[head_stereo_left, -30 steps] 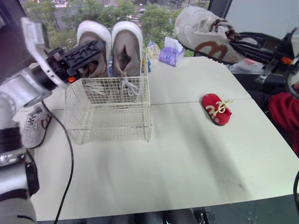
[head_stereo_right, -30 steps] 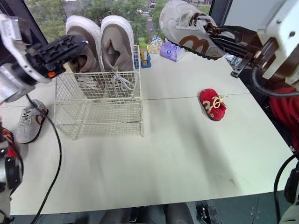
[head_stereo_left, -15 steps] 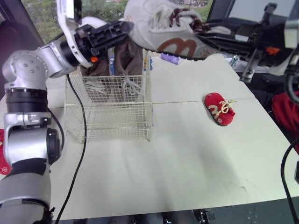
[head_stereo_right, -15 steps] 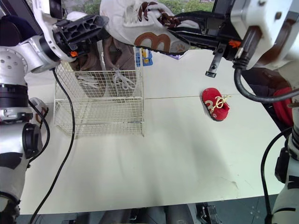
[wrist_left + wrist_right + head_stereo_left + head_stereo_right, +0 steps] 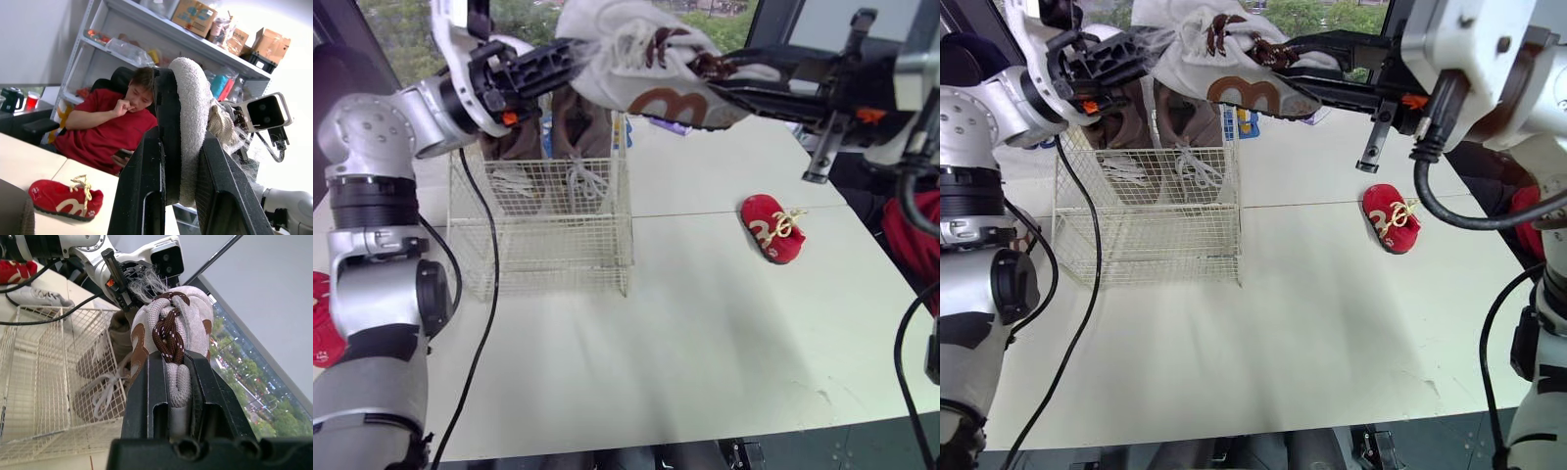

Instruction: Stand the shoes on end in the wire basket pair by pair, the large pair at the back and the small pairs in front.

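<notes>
A grey shoe with a brown logo (image 5: 646, 73) hangs in the air above the back of the wire basket (image 5: 543, 220). My right gripper (image 5: 715, 70) is shut on its laced collar (image 5: 171, 333). My left gripper (image 5: 570, 54) is shut on its toe end, with the sole edge (image 5: 188, 112) between the fingers (image 5: 146, 186). A large grey-brown pair (image 5: 578, 127) stands on end at the back of the basket, partly hidden by my left arm. A small red shoe (image 5: 771, 229) lies on the table to the right.
Small boxes and bottles (image 5: 1244, 122) stand on the table behind the basket. A person in a red shirt (image 5: 112, 132) sits beyond the table's right side. A red thing (image 5: 318, 323) shows at the far left edge.
The right arm carried the grey shoe leftward to above the basket. The left arm rose to meet it, and its fingers shut on the toe end.
</notes>
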Motion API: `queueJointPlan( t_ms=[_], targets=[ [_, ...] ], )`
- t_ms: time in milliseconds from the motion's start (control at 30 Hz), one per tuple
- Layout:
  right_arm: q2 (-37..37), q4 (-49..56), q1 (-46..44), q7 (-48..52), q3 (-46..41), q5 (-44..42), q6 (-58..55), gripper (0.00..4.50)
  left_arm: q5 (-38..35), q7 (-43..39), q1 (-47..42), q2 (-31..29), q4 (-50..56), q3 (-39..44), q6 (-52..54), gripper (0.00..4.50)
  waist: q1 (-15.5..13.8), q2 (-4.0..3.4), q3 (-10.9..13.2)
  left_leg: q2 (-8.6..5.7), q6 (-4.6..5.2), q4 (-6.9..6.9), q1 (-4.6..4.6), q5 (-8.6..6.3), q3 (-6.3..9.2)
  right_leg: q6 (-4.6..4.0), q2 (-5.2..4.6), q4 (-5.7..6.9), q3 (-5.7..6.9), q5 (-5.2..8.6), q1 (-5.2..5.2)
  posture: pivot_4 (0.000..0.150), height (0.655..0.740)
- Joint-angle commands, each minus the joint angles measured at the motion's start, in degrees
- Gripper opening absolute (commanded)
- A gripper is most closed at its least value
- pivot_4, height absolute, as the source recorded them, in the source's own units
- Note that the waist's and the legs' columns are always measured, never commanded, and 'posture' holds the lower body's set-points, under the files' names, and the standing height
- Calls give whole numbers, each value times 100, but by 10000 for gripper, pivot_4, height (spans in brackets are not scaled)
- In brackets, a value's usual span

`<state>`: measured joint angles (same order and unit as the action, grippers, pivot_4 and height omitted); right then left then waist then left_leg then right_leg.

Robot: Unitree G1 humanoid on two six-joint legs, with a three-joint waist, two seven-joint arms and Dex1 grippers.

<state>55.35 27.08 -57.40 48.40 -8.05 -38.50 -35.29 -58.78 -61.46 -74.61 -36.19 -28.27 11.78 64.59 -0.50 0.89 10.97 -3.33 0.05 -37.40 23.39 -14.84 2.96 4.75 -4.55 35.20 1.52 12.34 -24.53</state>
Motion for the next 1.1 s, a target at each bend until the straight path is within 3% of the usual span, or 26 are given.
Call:
queueJointPlan(
  t_ms=[33,233,400,567,733,1100],
  targets=[
    [-149,45,11,-506,-745,-906,-642,13548,-523,793,64,-24,192,1010,195,1948,-4,0,0,0,0,-1,0,0,1,0,-1,1,0,0,0,1500,7400],
    [-866,-275,572,-2272,-2033,-2963,-1489,44638,-1697,3060,730,833,1203,2422,-57,1948,-34,14,-8,1,-5,-3,0,2,9,-3,-9,4,-2,-2,1,1500,7400],
    [-2944,-286,1111,-4582,-1996,-4634,-673,44638,-2507,4556,1288,2180,2792,2659,-1072,1948,-26,35,-21,-2,-18,-11,4,9,14,-3,-13,2,-3,-24,3,1500,7400],
    [-4519,-251,1014,-5564,-1391,-5109,83,44638,-2639,5101,1615,2990,3643,2138,-1746,1948,-8,28,-19,-2,-49,-7,-3,30,9,-5,-3,17,-11,-26,-2,1500,7400],
    [-4797,-363,786,-5575,-916,-4910,314,44638,-2470,5080,2090,2981,4007,1453,-1833,1948,-8,27,-20,-3,-17,-8,-5,23,3,-6,13,25,-14,-25,-3,1500,7400],
    [-4897,-448,617,-5420,-703,-4878,771,44638,-2200,4890,2717,2810,3968,839,-2120,1948,8,27,-20,1,-7,-9,-7,28,3,-7,34,26,-6,-24,3,1500,7400]
  ],
)
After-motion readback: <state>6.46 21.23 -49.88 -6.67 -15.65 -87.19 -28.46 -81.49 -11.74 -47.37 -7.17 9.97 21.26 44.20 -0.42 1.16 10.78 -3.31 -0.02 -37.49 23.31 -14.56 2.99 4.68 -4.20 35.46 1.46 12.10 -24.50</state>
